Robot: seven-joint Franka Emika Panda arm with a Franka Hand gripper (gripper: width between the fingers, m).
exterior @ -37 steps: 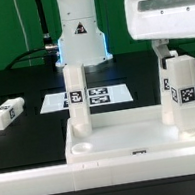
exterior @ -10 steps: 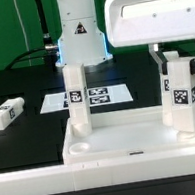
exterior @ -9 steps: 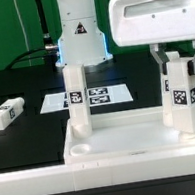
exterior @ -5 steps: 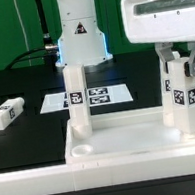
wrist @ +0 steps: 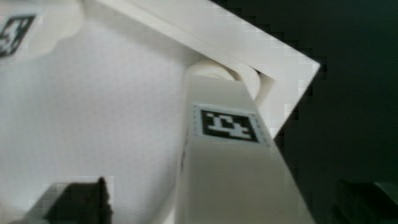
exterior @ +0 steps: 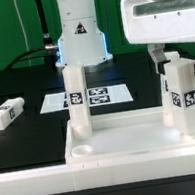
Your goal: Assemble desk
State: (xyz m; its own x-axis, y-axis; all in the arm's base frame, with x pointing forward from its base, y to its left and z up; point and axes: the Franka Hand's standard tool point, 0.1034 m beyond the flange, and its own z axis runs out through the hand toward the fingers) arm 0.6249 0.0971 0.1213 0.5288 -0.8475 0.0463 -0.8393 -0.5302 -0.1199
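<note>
End effector (exterior: 177, 55) spread wide, gripping nothing; fingers either side of top of upright leg (exterior: 184, 98), apparently clear of it. Leg stands in desk top (exterior: 69, 140) at corner on exterior view's right; seating depth hard to judge. Second leg (exterior: 77, 99) upright opposite; third leg (exterior: 5, 114) lying loose on worktop (exterior: 32, 146). Advice: lift straight up, no sideways drift, avoid nudging leg.

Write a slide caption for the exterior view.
Open gripper at an upright leg in the desk top; a second leg stands, a third lies aside.
</note>
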